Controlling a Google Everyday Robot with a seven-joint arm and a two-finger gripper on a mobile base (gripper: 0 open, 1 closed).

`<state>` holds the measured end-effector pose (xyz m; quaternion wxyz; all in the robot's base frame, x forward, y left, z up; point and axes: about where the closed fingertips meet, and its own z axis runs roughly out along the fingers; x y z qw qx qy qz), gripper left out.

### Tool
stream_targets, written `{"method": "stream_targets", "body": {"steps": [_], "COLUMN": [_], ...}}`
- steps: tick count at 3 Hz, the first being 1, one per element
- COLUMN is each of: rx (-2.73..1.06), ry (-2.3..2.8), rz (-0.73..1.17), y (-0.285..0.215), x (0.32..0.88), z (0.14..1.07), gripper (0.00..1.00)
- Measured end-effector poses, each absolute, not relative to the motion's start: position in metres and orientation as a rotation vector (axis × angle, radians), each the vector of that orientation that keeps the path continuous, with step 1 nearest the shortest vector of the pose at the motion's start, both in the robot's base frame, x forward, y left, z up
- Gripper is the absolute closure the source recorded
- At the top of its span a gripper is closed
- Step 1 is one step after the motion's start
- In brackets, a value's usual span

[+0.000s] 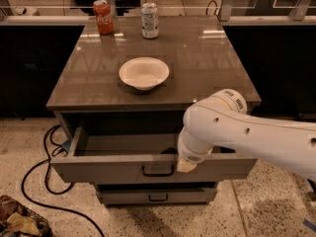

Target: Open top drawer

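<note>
The top drawer is a wide matt grey drawer, pulled well out from under the grey cabinet top. Its plain grey interior shows. A small black loop handle sits mid-front. My gripper hangs at the drawer's front top edge, just right of the handle, mostly hidden under my white arm. A narrower grey drawer with a like handle shows below, shut.
A white bowl sits on the cabinet top. A red cola can and a silver can stand at the back. A black cable loops on the floor at left. A basket sits bottom left.
</note>
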<state>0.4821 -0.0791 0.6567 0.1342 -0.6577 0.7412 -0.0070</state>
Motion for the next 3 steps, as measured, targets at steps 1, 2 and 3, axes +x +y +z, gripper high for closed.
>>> {"method": "stream_targets", "body": {"steps": [1,2,3], "rx": [-1.907,-1.907,-1.907], "ry": [2.147,2.146,2.146], "rz": [-0.023,-0.026,-0.029], "y": [-0.0793,-0.0796,-0.0798], "x": [0.4817,0.4813,0.4810], "z": [0.6576,0.6585,0.6593], "gripper": [0.36,0.12,0.00]}}
